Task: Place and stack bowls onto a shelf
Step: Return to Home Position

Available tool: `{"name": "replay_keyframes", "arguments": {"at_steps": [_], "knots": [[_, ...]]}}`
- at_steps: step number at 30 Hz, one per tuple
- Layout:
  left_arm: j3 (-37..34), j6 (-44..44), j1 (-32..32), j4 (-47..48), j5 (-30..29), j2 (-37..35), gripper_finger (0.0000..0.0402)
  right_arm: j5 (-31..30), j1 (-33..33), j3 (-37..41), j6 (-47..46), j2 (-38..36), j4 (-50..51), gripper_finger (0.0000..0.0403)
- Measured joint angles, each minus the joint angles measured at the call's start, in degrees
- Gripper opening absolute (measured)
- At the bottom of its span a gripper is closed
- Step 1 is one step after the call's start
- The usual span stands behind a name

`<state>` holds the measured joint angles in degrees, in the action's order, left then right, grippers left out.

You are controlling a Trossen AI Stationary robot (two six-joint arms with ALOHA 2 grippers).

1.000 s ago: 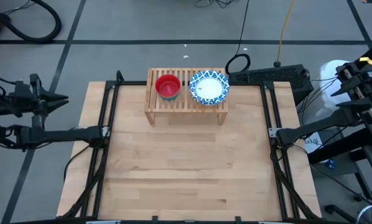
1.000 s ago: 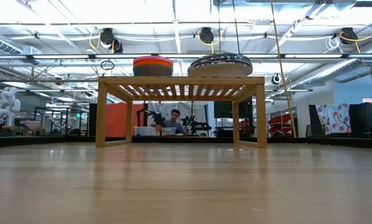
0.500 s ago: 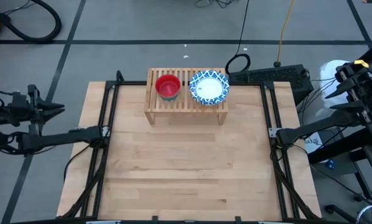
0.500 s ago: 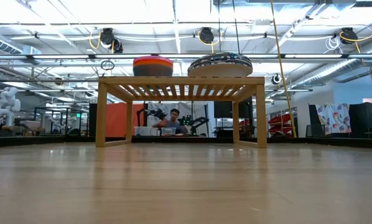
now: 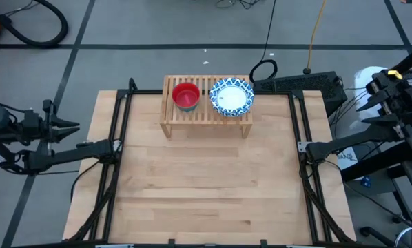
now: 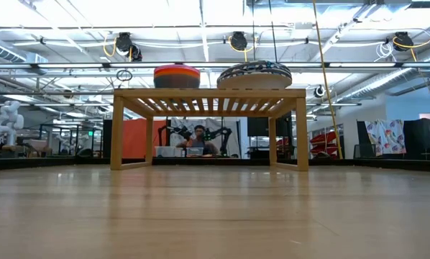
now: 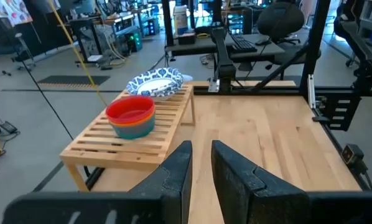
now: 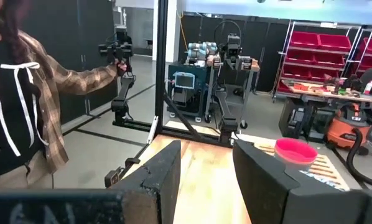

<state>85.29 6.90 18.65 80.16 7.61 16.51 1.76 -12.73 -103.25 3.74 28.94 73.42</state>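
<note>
wooden table [image 5: 206, 186] with shelf [image 5: 206, 118], workshop [image 6: 387, 137] beyond

Shelf [image 5: 206, 116]: centre of the table's [image 5: 206, 186] far edge.
Red bowl [image 5: 186, 94]: shelf's left half.
Blue-rimmed bowl [image 5: 231, 96]: right half, just beside it.
Left gripper [image 5: 68, 125]: off the table's left side.
Right gripper [image 5: 368, 94]: off its right.

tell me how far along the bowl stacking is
Looks essentially done: the plain bowls sit nested in one stack and the blue-patterned bowls in another, side by side on the shelf. Nothing is in hand; the left gripper and right gripper are open and empty, off to either side of the table. Probably only parking the arms remains.
</note>
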Motion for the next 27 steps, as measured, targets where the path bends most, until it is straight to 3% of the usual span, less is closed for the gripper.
{"name": "replay_keyframes", "arguments": {"at_steps": [9, 16, 27], "knots": [[-7.73, 0.45, 0.0, -5.5, 0.68, -2.44, 0.0067, 1.51, 0.01, 13.77, -0.45, -8.78, -8.66, 0.0141], [-13.07, 3.09, 0.0, -11.71, 6.39, -2.44, 0.0067, 1.6, 0.0, 24.71, -1.56, -16.49, -15.59, 0.0141], [-25.01, 7.65, 0.0, -25.44, 7.63, -2.42, 0.0067, 3.02, -0.02, 38.32, 0.43, -24.4, -25.05, 0.0141]]}}
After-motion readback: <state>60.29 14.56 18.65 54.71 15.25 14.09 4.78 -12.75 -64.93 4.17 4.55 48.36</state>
